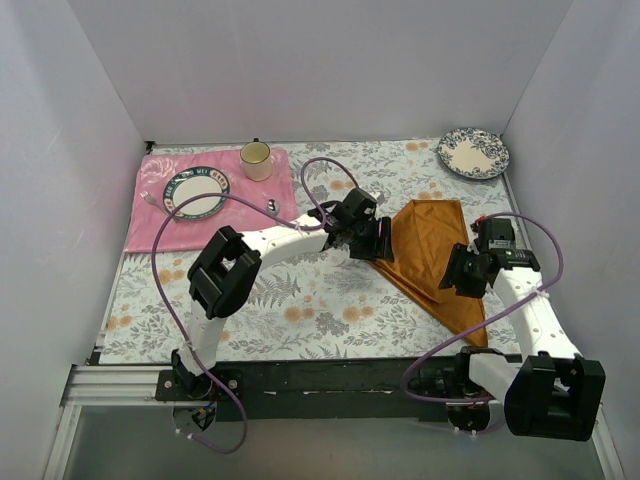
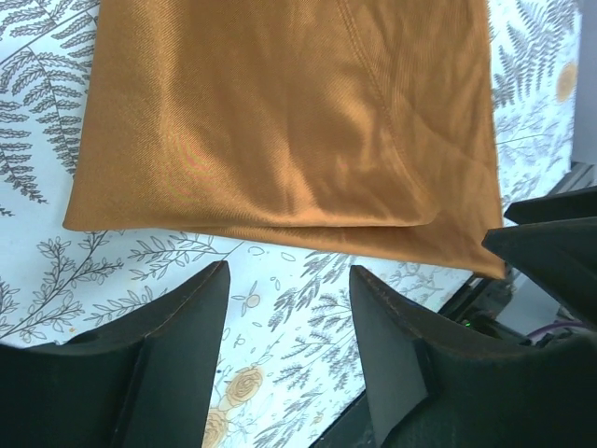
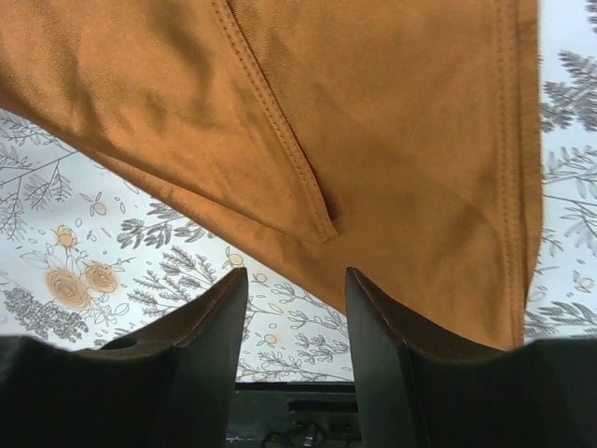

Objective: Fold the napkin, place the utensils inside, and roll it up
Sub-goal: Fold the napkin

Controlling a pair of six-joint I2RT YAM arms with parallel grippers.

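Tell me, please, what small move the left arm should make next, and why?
Probably ease the left claw forward and down to pinch the doubled edge of the napkin: that claw is open, empty, and the edge lies flat just ahead of it.

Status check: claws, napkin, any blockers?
Left claw open, empty, at left edge of napkin. Right claw open, empty, at its right side. Napkin folded, lying flat, nothing on it. Nothing blocking either claw.

The rust-orange napkin point(image 1: 435, 255) lies flat, folded double into a triangle, its narrow tip pointing near-right.
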